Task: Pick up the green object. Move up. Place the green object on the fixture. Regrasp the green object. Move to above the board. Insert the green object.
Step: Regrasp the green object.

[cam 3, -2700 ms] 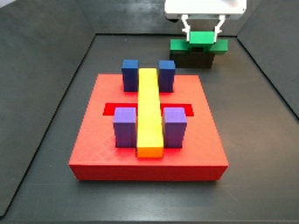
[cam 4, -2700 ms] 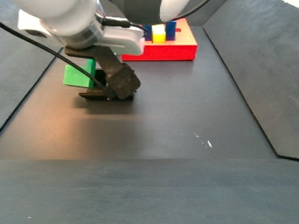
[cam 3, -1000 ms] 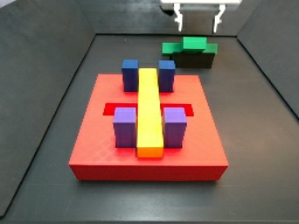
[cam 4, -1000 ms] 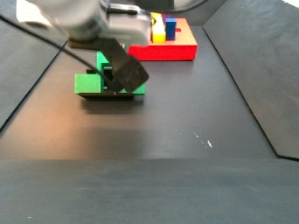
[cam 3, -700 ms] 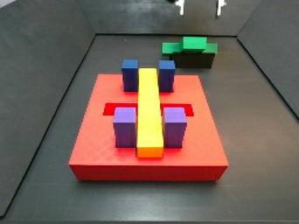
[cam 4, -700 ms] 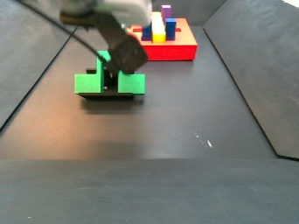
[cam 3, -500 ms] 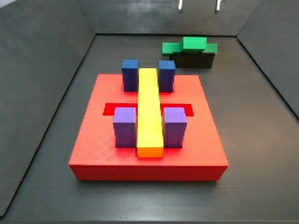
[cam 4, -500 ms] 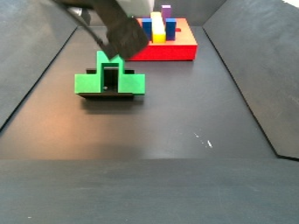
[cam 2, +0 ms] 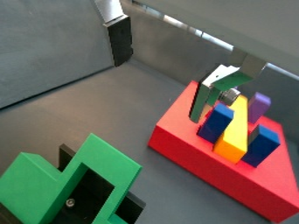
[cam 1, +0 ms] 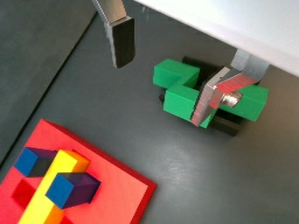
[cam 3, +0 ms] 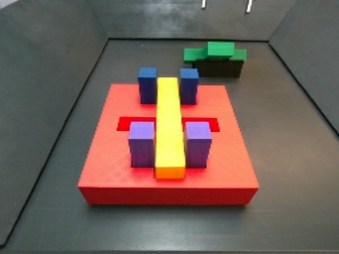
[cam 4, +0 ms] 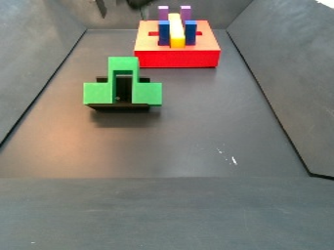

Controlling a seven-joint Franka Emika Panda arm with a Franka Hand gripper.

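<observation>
The green object (cam 3: 212,52) rests on the dark fixture (cam 3: 220,68) at the back of the floor, behind the red board (cam 3: 113,149). In a side view the green object (cam 4: 124,86) stands free on the fixture (cam 4: 125,106), with nothing touching it. My gripper (cam 3: 227,4) hangs high above it, only its fingertips showing at the frame's edge. In both wrist views the gripper (cam 1: 159,93) (cam 2: 158,87) is open and empty, well clear of the green object (cam 1: 184,87) (cam 2: 68,179). One of the fingers (cam 1: 121,39) shows its dark pad.
The board (cam 4: 177,57) carries a long yellow bar (cam 3: 169,124), blue blocks (cam 3: 149,81) and purple blocks (cam 3: 142,145). Dark walls enclose the floor on the sides and at the back. The board (cam 1: 111,179) (cam 2: 187,153) also appears in both wrist views.
The gripper has let go of the green object and risen straight up, nearly out of both side views. The green object stays on the fixture.
</observation>
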